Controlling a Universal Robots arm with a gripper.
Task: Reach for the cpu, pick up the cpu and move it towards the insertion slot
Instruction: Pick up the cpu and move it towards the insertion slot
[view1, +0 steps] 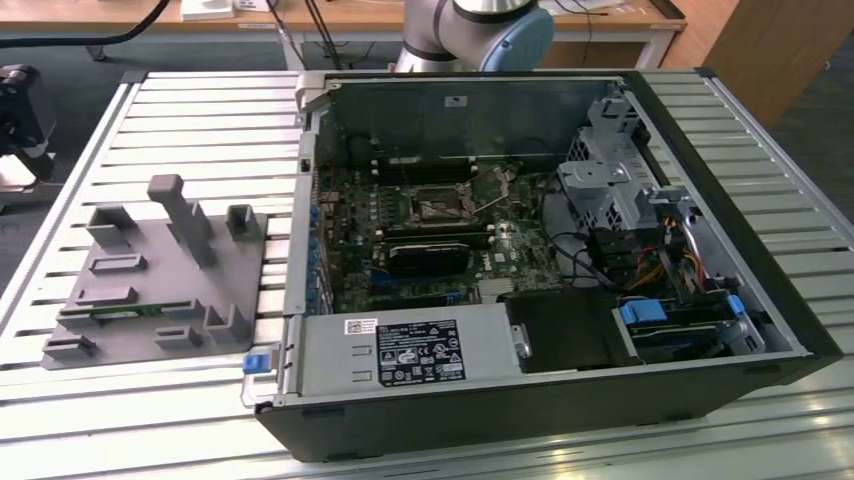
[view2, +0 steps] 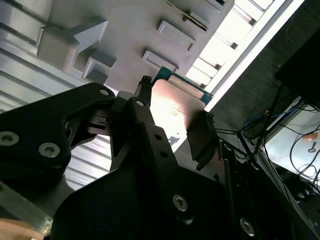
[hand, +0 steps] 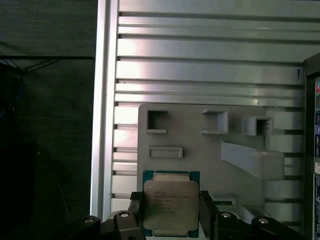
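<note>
My gripper (hand: 171, 220) is shut on the cpu (hand: 170, 202), a flat square chip with a shiny silver top and a teal-edged rim. One black finger (hand: 207, 212) presses each of two opposite edges. The chip hangs over the grey fixture plate (hand: 200, 150), close to its edge. In the second wrist view the cpu (view2: 175, 105) sits between the same fingers (view2: 201, 137), with the fixture blocks beyond it. The insertion slot (view1: 438, 208), a square metal-framed socket with a dark centre, lies on the motherboard inside the open computer case, to the exterior view's right of the fixture plate (view1: 160, 270).
The open case (view1: 747, 200) has tall side walls and a drive cage (view1: 607, 185). A long black card (view1: 424, 258) lies just below the socket, and a labelled power supply (view1: 400, 352) sits nearer still. The slatted metal table (view1: 200, 110) surrounds the fixture. The arm's base (view1: 481, 25) stands behind the case.
</note>
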